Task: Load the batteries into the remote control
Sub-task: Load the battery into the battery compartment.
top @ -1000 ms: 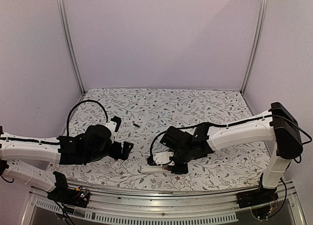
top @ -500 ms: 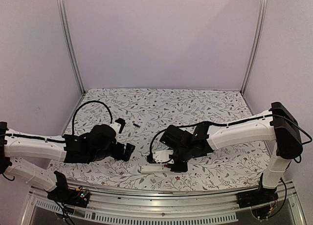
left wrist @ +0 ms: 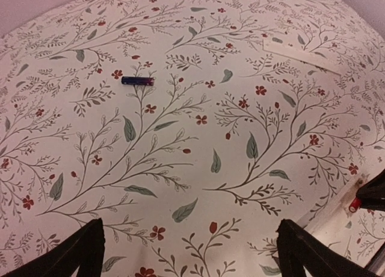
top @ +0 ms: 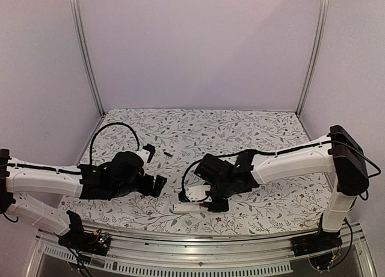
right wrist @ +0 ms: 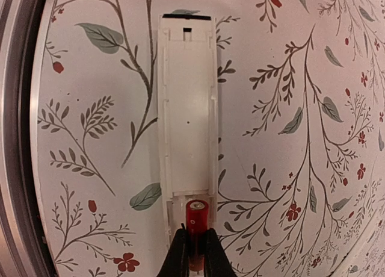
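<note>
Okay, the right gripper (right wrist: 195, 248) is pinched narrow on the red battery (right wrist: 197, 218), at bottom centre of the right wrist frame. The red battery stands nearly end-on over the lower end of the remote (right wrist: 187, 108). Can't tell if it is seated there. The remote runs straight up the frame, with a long white recess showing and a dark patch at its top end. It lies flat on the cloth (right wrist: 289, 78).

In the top view the remote (top: 191, 208) is lower centre, near the cloth's (top: 240, 126) front edge, with the right gripper (top: 212, 203) at its right end. The left gripper (top: 159, 185) is left of centre, near the remote but apart from it. The black battery (top: 168, 153) lies alone further up the frame, touching nothing.

In the left wrist view the left gripper (left wrist: 192, 262) is spread wide, its tips in the bottom corners with only cloth between them. The black battery (left wrist: 137, 80) lies flat at upper left. The red battery (left wrist: 355, 205) shows at the lower right edge, at the end of the remote (left wrist: 335, 205). A white strip (left wrist: 295, 51) lies at upper right; can't tell what it is.
</note>
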